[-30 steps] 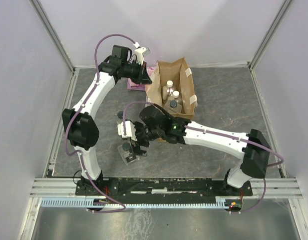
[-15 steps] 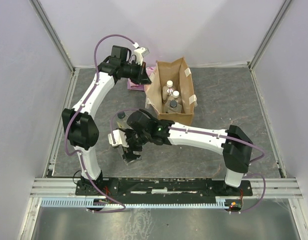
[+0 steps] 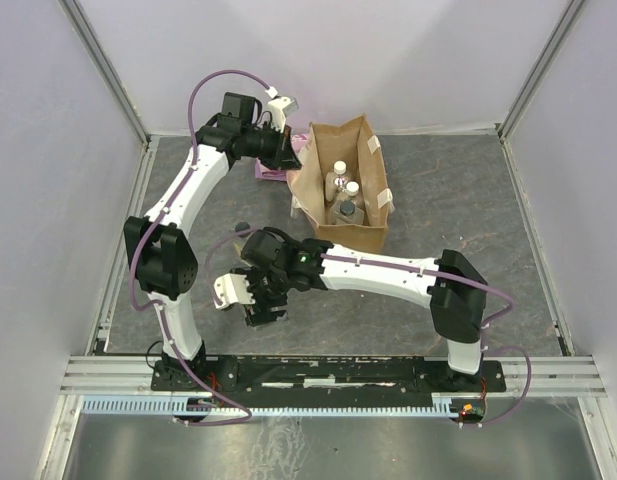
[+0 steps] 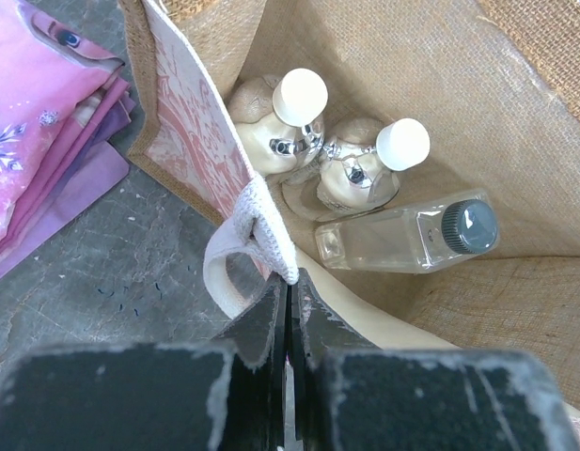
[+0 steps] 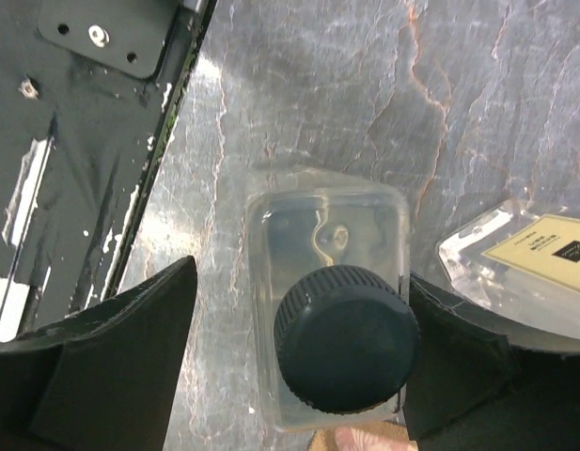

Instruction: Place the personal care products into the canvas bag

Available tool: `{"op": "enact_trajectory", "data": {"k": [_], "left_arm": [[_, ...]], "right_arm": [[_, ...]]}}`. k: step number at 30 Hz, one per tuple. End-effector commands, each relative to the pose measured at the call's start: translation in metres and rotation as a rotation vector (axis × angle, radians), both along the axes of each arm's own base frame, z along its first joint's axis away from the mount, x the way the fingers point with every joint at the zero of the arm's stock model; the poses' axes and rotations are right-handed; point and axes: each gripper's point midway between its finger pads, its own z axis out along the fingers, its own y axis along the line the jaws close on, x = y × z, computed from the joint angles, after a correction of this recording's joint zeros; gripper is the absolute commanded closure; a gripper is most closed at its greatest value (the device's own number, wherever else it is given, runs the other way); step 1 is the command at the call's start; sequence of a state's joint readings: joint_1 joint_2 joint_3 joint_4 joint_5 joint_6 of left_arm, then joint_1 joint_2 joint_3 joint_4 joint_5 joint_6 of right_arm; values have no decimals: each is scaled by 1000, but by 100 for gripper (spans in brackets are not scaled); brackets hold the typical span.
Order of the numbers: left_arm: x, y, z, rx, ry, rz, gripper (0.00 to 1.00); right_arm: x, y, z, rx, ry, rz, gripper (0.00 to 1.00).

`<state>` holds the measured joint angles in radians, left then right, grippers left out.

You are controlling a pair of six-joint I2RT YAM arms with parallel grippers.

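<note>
Here, the step in hand is the pick-up of a square clear bottle (image 5: 327,225) with a dark cap (image 5: 346,338), which stands upright on the table (image 5: 365,94) close to the black base plate (image 5: 73,141) at the near edge. The right pincer (image 5: 308,343) hangs over it with its jaws spread, one to each side. The one on the left of the wrist view is clearly apart from the bottle, while the other is very near it, and we cannot tell if it touches.

To do this well, we would centre the jaws on the flat sides before they close, and grip low on the body rather than on the cap, since the clear plastic looks slippery. A second clear, labelled thing (image 5: 525,254), probably another bottle, stands upright just beside the far jaw. We judge that a skewed closing could nudge it or tip the first bottle.

The left pincer (image 4: 288,282) is pressed together on the pale bag handle (image 4: 242,249), holding the canvas bag (image 3: 360,238) open at the far side of the table beside the pink packet (image 4: 45,122). Inside already lie two round white-capped bottles (image 4: 304,117) and one square dark-capped bottle (image 4: 402,242). We would lift straight up, well clear of the bag's rim, and release over the free corner inside — not onto the caps.
</note>
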<state>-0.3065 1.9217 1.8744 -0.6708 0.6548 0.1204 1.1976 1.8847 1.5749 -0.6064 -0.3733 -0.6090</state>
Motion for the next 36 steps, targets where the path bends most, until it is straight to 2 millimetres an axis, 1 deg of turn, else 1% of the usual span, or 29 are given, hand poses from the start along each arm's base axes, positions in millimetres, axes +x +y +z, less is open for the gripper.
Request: {"op": "enact_trajectory", "data": {"k": [1,6,9,13,17,19,21,22,23,27,30,32,36], "left_arm": [[2,3,23,-4,-101,-18,97],[3,4,24,-4,-104,-15,97],[3,4,24,-5,-105,-14,97],[3,4,26,-6,-109,-13,97],[4,4,26,-3,-111,-12,97],[5,5,25,-3,-110,-10,97],[5,4,25,-2,-110,-11,97],[6,4,26,-3,-111,-9,97],[6,5,26,-3,-113,-8,97],[7,5,29,-5,-118,-6,97],[7,5,29,-7,-117,-6,97],[7,4,29,-7,-116,-7,97],[8,5,27,-8,-108,-2,97]], "right_arm": [[0,0,7,-38,-63,26,17],[-6,5,1,-47,-83,48,18],[-6,8,-2,-55,-97,55,18],[-4,10,-6,-78,-121,60,23],[-2,11,-11,-90,-129,56,32],[1,10,-12,-100,-134,49,39],[3,9,-13,-112,-142,43,50],[4,10,-13,-114,-145,36,59],[5,10,-12,-115,-147,27,69],[8,7,-8,-108,-133,-40,98],[13,5,4,-63,-93,-128,100],[18,3,18,-11,-75,-189,100],[27,-13,60,67,-67,-279,100]]}}
